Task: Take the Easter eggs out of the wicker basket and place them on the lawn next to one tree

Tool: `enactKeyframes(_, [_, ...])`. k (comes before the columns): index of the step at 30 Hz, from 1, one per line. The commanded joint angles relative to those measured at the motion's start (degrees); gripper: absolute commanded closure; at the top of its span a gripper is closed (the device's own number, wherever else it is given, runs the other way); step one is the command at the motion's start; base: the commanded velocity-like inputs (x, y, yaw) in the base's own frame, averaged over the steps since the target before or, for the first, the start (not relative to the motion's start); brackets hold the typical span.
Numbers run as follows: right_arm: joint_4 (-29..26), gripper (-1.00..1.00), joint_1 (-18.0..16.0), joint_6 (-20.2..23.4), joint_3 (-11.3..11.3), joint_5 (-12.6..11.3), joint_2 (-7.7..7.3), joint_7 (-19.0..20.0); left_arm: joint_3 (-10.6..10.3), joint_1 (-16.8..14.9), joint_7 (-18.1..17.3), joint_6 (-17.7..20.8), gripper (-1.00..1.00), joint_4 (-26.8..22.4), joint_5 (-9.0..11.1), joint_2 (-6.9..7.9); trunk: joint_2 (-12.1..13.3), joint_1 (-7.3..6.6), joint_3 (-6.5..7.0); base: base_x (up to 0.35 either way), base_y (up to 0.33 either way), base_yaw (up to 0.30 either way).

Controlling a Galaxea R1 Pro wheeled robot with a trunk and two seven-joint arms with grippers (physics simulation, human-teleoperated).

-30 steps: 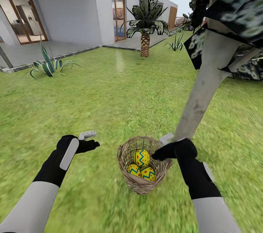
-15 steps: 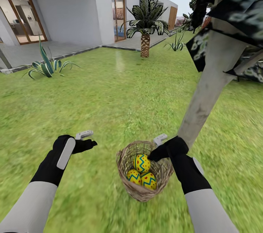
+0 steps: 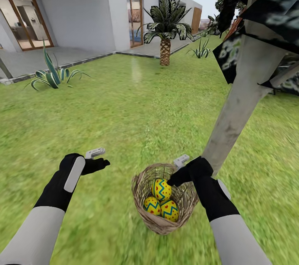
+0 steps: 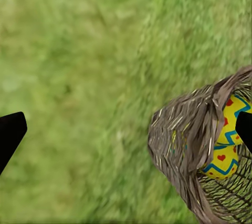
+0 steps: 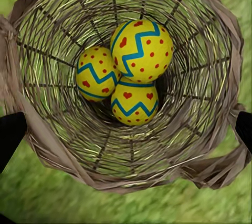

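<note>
Both sets of jaws stand spread and hold nothing: in the right wrist view your right gripper (image 5: pixel 126 129) has its dark fingertips (image 5: pixel 10 132) parted wide to either side of the wicker basket (image 5: pixel 47 145), and in the left wrist view the left gripper (image 4: pixel 126 129) is just as wide over bare grass. From the head camera the right gripper (image 3: pixel 178 169) hangs just above the basket's rim at about two o'clock of the opening, looking straight down into it, which seems the right line for a top-down reach. The three Easter eggs (image 5: pixel 128 71) all lie in the basket's bottom, touching one another, one riding on top of the other two; that top egg is the easiest first pick. The basket (image 3: pixel 143 211) rests on the lawn (image 3: pixel 124 107), tilted a little, near the foot of the tree (image 3: pixel 232 120), whose pale trunk rises at one o'clock from it, so each egg needs only a short carry. Your left gripper (image 3: pixel 97 157) waits at nine o'clock of the basket, well apart, out of the way. Mind the weave: a light basket may tip if a finger catches its wall.
</note>
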Motion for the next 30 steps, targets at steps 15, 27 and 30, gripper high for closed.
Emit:
enactKeyframes(15, [-0.04, -1.00, -0.58, -2.15, 0.39, 0.02, 0.13, 0.95, 0.14, 0.05, 0.50, 0.35, -1.00, 0.19, 0.69, 0.09, -0.02, 0.00, -0.05, 0.050, 0.000, 0.000])
enactKeyframes(27, [0.35, -1.00, -0.10, -5.99, 2.59, 0.59, -0.68, 0.92, -0.04, 0.09, 0.53, 0.44, -1.00, 0.18, 0.61, 0.05, -0.02, 0.00, -0.05, 0.000, 0.000, 0.000])
enactKeyframes(30, [0.33, -1.00, -0.05, -6.95, 3.55, 0.62, -0.83, 0.91, -0.14, 0.07, 0.53, 0.44, -1.00, 0.19, 0.61, -0.04, -0.02, 0.00, -0.05, 0.000, 0.000, 0.000])
